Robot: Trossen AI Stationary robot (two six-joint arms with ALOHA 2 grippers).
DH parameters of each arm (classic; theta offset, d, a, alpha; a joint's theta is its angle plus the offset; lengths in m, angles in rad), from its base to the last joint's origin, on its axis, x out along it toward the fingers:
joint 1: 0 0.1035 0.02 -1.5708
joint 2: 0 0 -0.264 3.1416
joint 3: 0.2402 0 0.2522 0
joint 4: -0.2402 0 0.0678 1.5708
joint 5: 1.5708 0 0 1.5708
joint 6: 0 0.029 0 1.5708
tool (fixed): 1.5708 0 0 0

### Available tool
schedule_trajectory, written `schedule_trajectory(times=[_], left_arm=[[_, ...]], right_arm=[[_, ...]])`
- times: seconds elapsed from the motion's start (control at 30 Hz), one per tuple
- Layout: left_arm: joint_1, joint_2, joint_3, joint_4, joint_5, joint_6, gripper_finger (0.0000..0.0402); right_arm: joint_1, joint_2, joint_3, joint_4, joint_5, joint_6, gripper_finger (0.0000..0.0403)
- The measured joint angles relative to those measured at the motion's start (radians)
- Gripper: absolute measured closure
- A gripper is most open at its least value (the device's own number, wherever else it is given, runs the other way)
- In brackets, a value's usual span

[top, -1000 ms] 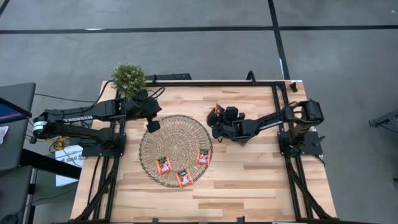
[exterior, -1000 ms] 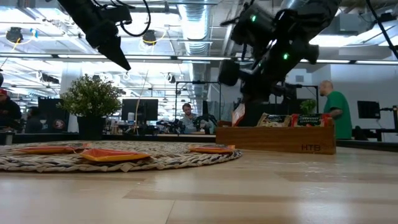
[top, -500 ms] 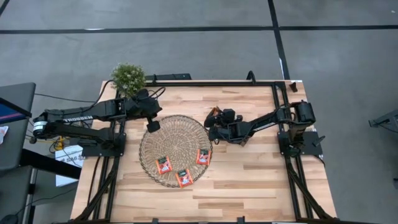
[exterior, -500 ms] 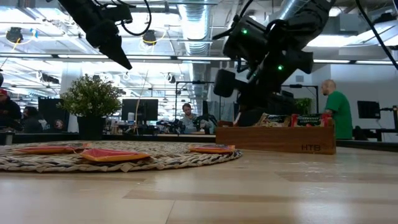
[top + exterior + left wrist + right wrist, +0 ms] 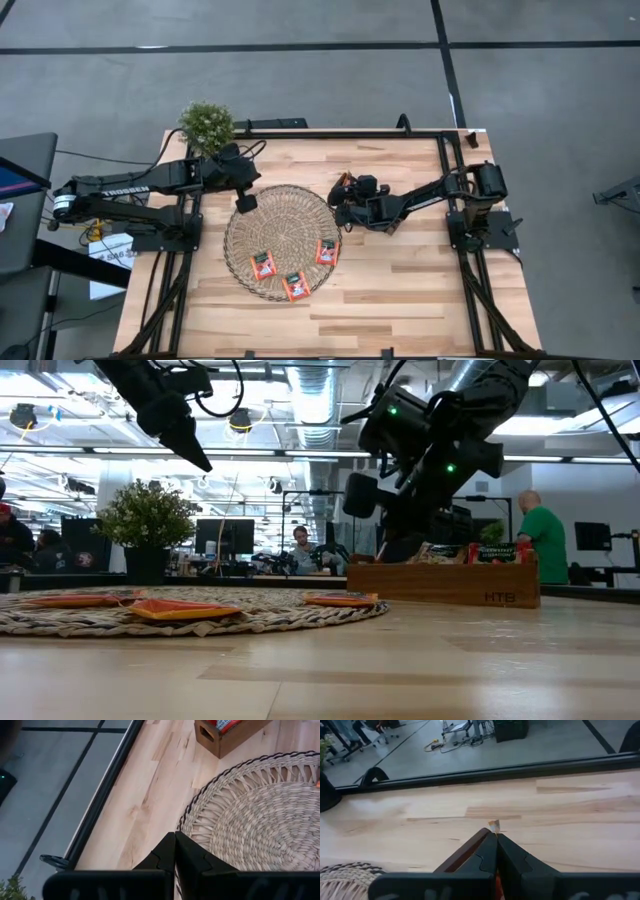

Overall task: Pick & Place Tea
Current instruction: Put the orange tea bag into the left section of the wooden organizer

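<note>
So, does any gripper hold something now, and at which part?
The right gripper is shut on a red-orange tea sachet, pinched near one edge; only its tip shows. The left gripper is shut on nothing, over the wicker mat.

A pale wood-plank worktop (image 5: 400,290) stands on a grey floor (image 5: 300,80) of large slabs crossed by dark seams. A small potted plant (image 5: 207,123) sits at the worktop's far left corner. Beyond it lies an open office: monitors (image 5: 222,538), ceiling strip lights (image 5: 60,452), exposed ducting, and seated and standing people (image 5: 540,540).
</note>
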Motion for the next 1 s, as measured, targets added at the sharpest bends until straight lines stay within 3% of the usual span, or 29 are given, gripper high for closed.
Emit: schedule_trajectory(times=[0.2, 0.6, 1.0], left_arm=[[0.0, 0.0, 0.0, 0.0, 0.0, 0.0, 0.0402], [0.0, 0.0, 0.0, 0.0, 0.0, 0.023, 0.0402], [0.0, 0.0, 0.0, 0.001, 0.0, 0.022, 0.0402]], right_arm=[[0.0, 0.0, 0.0, -0.009, -0.015, -0.017, 0.0391], [-0.006, -0.001, 0.0, -0.019, -0.038, -0.044, 0.0293], [-0.015, -0.144, 0.0, -0.208, -0.086, -0.064, 0.0302]])
